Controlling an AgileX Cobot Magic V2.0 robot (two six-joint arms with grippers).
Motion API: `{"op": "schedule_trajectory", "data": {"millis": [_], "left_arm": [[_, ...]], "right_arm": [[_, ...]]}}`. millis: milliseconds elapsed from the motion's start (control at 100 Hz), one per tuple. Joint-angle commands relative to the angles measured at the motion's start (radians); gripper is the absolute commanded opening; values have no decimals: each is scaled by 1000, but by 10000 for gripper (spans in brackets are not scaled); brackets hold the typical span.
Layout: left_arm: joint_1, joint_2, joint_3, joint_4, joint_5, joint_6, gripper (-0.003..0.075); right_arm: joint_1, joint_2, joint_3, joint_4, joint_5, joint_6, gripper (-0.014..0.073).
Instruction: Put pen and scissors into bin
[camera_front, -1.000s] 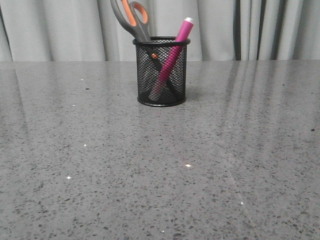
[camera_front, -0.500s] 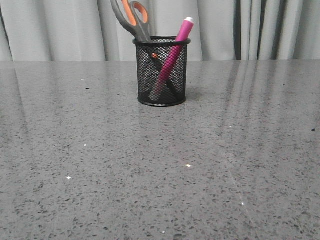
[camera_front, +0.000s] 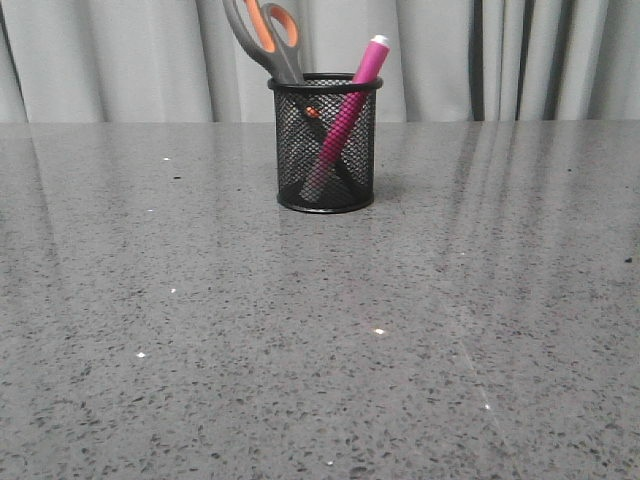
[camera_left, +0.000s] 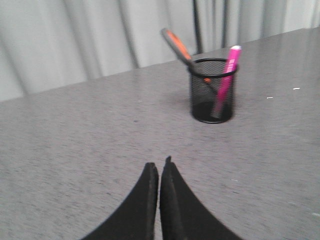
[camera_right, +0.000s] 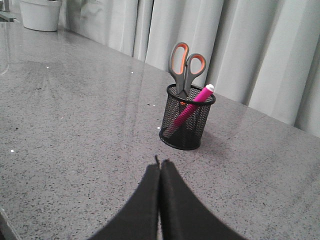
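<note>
The black mesh bin (camera_front: 325, 150) stands upright at the back middle of the grey table. The pink pen (camera_front: 345, 110) leans inside it, its whitish cap above the rim. The scissors (camera_front: 262, 35) stand in it blades down, with the grey and orange handles sticking out. Bin (camera_left: 211, 92), pen (camera_left: 225, 80) and scissors (camera_left: 177, 46) also show in the left wrist view, and bin (camera_right: 186, 122), pen (camera_right: 192, 106) and scissors (camera_right: 185, 65) in the right wrist view. My left gripper (camera_left: 159, 167) and right gripper (camera_right: 160, 164) are shut and empty, well short of the bin. Neither shows in the front view.
Grey curtains (camera_front: 500, 60) hang behind the table's far edge. A white pot (camera_right: 40, 14) stands far off on the table in the right wrist view. The speckled grey tabletop (camera_front: 320, 340) stretches in front of the bin.
The front view has shifted very slightly. The bin, pen and scissors stand as before.
</note>
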Motion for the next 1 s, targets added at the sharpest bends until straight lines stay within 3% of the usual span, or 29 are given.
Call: {"op": "schedule_trajectory", "data": {"millis": [0,60,140,220,380,510,990], "left_arm": [[27,-9,64,39,-257,-3,-21],[60,-38,146,39,-387,-3,-21],[105,-74,233,19,-455,-7,-21],[154,-113,296,-9,-437,-7,-21],[256,-121,344,-30,-269,-7,-21],[311,-121,412,-30,-282,-7,-21],[328,-121,409,-30,-295,-7,-21]], "right_arm": [[-1,11,-25,-6,-74,-10,-48],[-1,11,-25,-6,-74,-10,-48],[-1,11,-25,-6,-74,-10,-48],[-1,11,-25,-6,-74,-10,-48],[-1,11,-25,-6,-72,-10,-48],[-1,11,-25,-6,-74,-10,-48],[-1,11,-25,-6,-72,-10,-48]]}}
